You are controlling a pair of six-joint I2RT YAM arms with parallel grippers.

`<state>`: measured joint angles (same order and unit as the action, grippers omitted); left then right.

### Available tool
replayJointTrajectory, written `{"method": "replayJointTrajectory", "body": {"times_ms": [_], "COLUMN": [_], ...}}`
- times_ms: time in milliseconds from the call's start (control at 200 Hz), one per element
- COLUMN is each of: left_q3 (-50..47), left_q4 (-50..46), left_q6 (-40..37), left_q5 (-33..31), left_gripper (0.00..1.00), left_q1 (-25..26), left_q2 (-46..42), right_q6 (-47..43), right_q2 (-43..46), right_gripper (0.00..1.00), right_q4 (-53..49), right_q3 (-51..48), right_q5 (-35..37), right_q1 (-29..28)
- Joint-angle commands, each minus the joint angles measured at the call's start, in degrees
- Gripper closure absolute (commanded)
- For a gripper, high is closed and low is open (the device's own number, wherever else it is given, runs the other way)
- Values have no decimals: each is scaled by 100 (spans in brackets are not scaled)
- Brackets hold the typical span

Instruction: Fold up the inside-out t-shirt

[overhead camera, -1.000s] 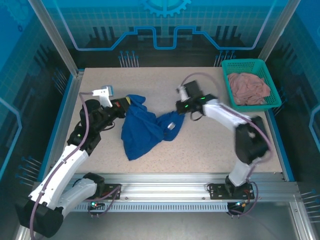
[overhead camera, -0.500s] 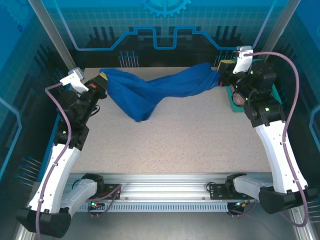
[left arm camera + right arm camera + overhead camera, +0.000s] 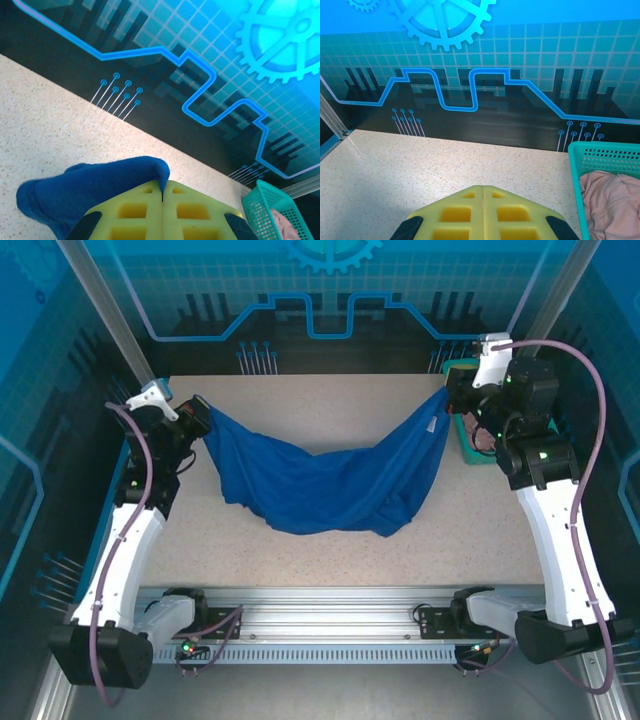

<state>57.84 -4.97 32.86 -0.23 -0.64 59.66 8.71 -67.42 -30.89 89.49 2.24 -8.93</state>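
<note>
Soft, likely light shirt [image 3: 330, 485] sags limp; left gripper [image 3: 196, 418], well apart from the basket [image 3: 600, 150], clamps one edge; right gripper [image 3: 452, 400], beside it, seems to clamp the other; best held at hems.

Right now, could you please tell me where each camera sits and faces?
Top external: above and behind both arms, looking down at the table; left gripper and right gripper hold the t-shirt between them.
Left wrist: on the left arm, facing the back wall; shut yellow fingers pinch blue cloth.
Right wrist: on the right arm, facing the back wall; shut yellow fingers.
Shared: both wrist views include the teal basket.
</note>
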Motion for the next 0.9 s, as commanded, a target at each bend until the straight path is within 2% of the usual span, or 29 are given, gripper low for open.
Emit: {"method": "replayJointTrajectory", "body": {"times_ms": [0,135,245,285,320,365,400,470,555,635,725,800,850,895], "left_q3": [214,355,699,887,1073,1365,1612,1703,920,3,-583,-590,-779,-1048], "left_q4": [42,-22,-167,-263,-387,-638,-940,-1222,-854,-455,-262,-811,-845,-626], "left_q6": [-196,-285,-546,-674,-733,-730,-693,-673,-467,-73,-95,-465,-410,-180], "left_q5": [-108,-307,-750,-1005,-1212,-1279,-1149,-872,-352,67,424,172,-65,-18], "left_gripper": [100,100,98,91,80,61,51,40,30,27,25,25,24,25], "left_q1": [-67,-76,-113,-151,-226,-373,-479,-519,-431,-301,196,649,591,300], "left_q2": [197,900,1799,2163,2518,2911,3152,3202,2573,1981,1701,1791,1820,1843], "right_q6": [-46,53,284,374,424,438,403,219,-136,-208,183,88,-52,-90], "right_q2": [-282,-1031,-1976,-2416,-2831,-3353,-3734,-4108,-3680,-3033,-2751,-2590,-2581,-2671], "right_gripper": [100,100,100,100,100,90,77,59,43,33,31,31,30,32], "right_q4": [-116,-68,-26,-102,-239,-565,-880,-1327,-944,-361,-317,-99,130,444], "right_q3": [162,271,623,869,1149,1595,1976,2280,1419,191,-693,-1326,-1580,-1697], "right_q5": [230,358,311,262,239,363,587,1152,1440,1039,99,-238,-360,-504], "right_q1": [93,146,177,161,144,108,70,-66,-387,-690,-811,-1363,-1905,-2329]}}
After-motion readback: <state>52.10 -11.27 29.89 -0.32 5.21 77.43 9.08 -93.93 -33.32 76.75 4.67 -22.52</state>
